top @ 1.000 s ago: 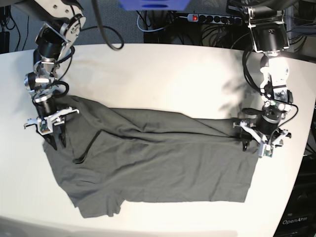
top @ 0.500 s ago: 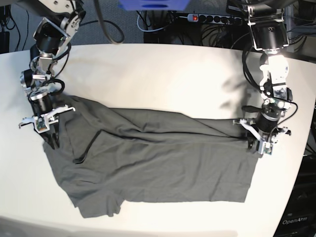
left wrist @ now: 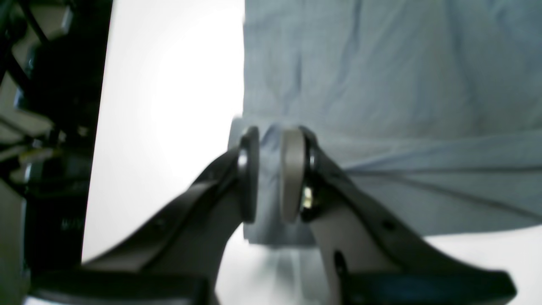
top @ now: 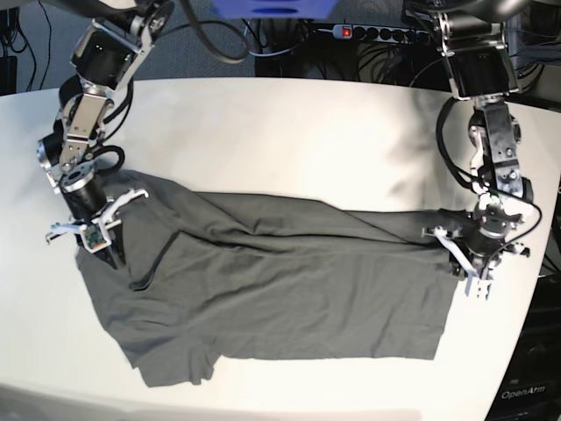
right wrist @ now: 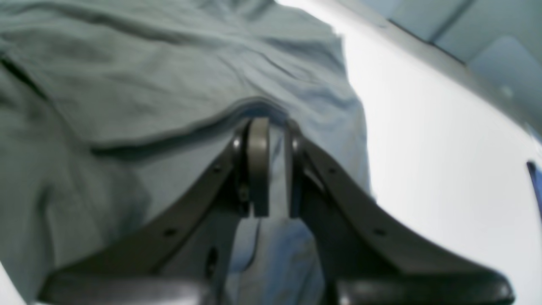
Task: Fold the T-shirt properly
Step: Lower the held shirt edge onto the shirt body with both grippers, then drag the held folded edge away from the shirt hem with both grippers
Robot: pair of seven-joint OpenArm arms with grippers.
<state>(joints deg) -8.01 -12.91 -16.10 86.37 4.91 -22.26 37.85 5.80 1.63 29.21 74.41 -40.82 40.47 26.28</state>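
Both grippers pinch the T-shirt [top: 280, 289] at opposite ends.

We see the shirt flat on the white table [top: 289, 132], long axis across the base view, a sleeve toward the near-left corner. The left gripper [top: 460, 263] nips the hem end; the right gripper [top: 98, 250] nips the far-left edge. Only the wrist views show cloth between the nearly closed pads [left wrist: 292, 178], [right wrist: 258, 169]; only the base view shows the whole outline.
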